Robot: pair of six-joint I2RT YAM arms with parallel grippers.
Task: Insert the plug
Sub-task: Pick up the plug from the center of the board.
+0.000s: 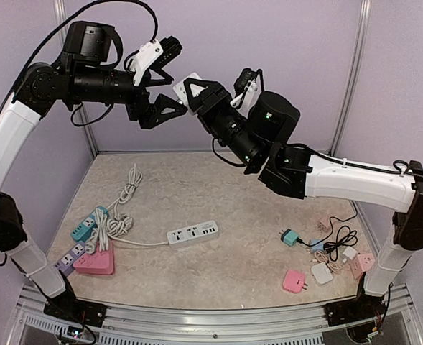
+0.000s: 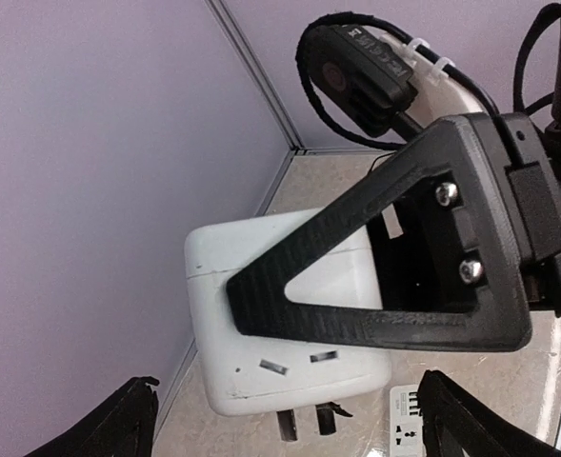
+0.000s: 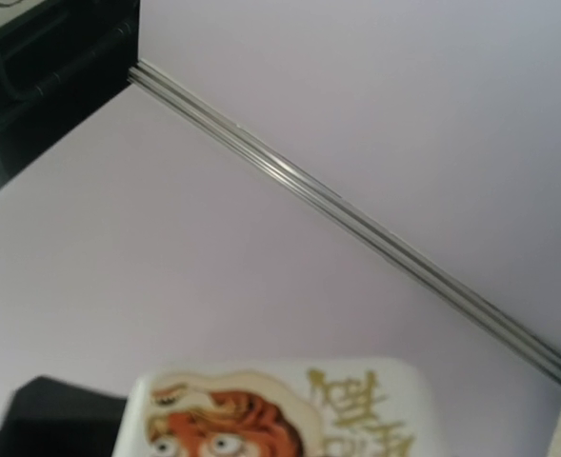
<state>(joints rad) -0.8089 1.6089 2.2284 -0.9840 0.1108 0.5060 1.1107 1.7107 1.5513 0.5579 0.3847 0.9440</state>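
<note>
Looking down from the top camera, both arms are raised high above the counter (image 1: 218, 194) and meet in the air. The right tool (image 1: 193, 92) is clamped on a white plug (image 1: 181, 89). The left tool (image 1: 169, 80) sits just beside it with its fingers spread wide. Far below, a white power strip (image 1: 193, 233) lies flat near the counter's middle, well apart from the plug. Coloured strips (image 1: 89, 224) lie to its left and small loose plugs (image 1: 294, 280) to its right.

The left wrist camera shows what the top one cannot: the plug's metal prongs (image 2: 330, 417) sticking out of its lower face. A black triangular finger (image 2: 375, 276) of the right tool is pressed across the plug's side. The left tool's own fingertips (image 2: 128, 414) frame the lower corners, wide apart and touching nothing.

The right wrist camera shows only the plug's top face, bearing a cartoon tiger sticker (image 3: 218, 424) with gold lettering, against a lilac wall (image 3: 356, 114). Its own fingers cannot be made out clearly there.
</note>
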